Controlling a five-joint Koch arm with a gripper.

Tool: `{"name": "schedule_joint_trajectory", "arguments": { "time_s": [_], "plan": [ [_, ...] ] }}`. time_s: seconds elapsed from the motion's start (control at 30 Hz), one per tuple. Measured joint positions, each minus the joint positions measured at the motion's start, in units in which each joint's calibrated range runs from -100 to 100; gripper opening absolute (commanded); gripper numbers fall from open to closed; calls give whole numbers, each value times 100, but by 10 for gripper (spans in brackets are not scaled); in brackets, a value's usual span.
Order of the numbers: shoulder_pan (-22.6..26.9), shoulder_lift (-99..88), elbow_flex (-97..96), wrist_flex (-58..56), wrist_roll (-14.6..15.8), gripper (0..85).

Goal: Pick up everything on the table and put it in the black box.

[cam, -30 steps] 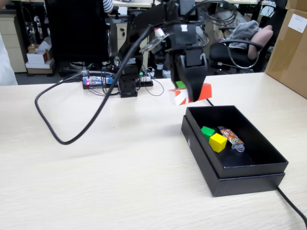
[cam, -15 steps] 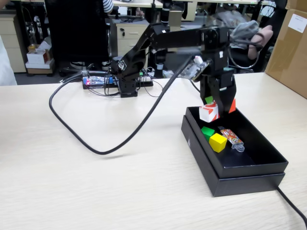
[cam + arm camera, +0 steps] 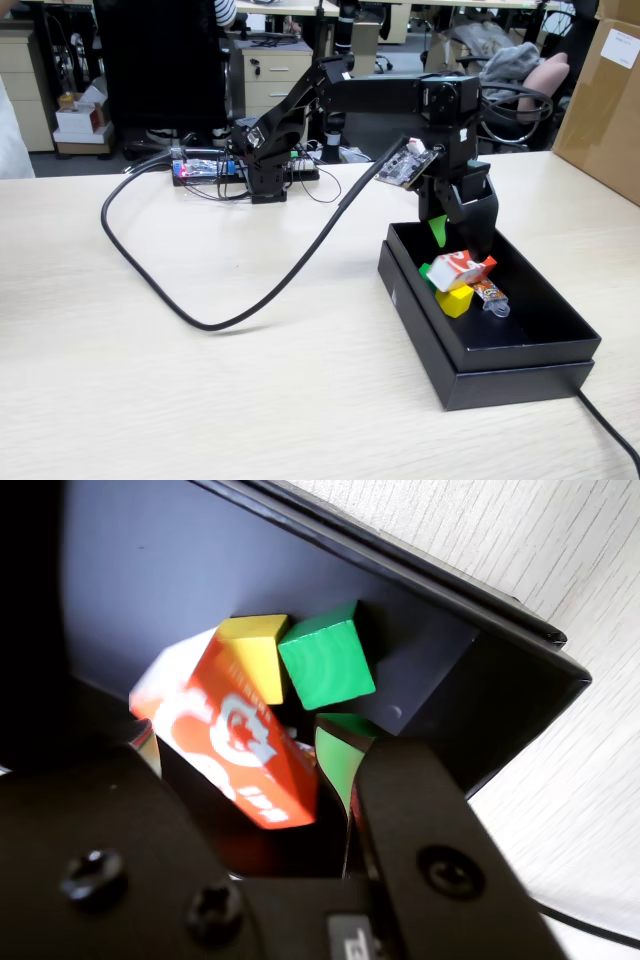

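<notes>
My gripper [image 3: 460, 240] hangs inside the back half of the black box [image 3: 520, 360], jaws spread open. The red-orange carton [image 3: 460, 270] with white swirl print lies tilted just below the fingertips, leaning on the yellow cube [image 3: 455, 299] and beside the green cube [image 3: 428, 272]. In the wrist view the carton [image 3: 235, 735] sits loose between the jaws of the gripper [image 3: 245, 770], with a dark gap to the green-padded finger [image 3: 335, 765]. The yellow cube [image 3: 255, 655] and green cube [image 3: 327, 658] rest against the box wall [image 3: 150, 570].
A small colourful wrapped packet [image 3: 488, 292] lies in the box to the right of the cubes. A thick black cable [image 3: 150, 290] loops over the pale wood table [image 3: 200, 400]. A brown cardboard carton [image 3: 605, 100] stands at the right edge; a controller board [image 3: 205, 168] sits behind the arm's base.
The arm swung right and down with the carton, from above the table into the box. The jaws have spread and the carton has dropped onto the cubes.
</notes>
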Motion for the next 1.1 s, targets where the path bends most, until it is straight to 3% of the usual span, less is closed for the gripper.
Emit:
{"name": "schedule_joint_trajectory", "arguments": {
  "time_s": [0.3,0.53,0.8,1.1],
  "plan": [
    [-83,-963,-265,0,-5,372],
    [-806,-2875,-1142,271,-186,406],
    [-1519,-4307,-4320,1908,-703,407],
    [-1519,-6257,-7753,3635,-845,416]
  ]
}}
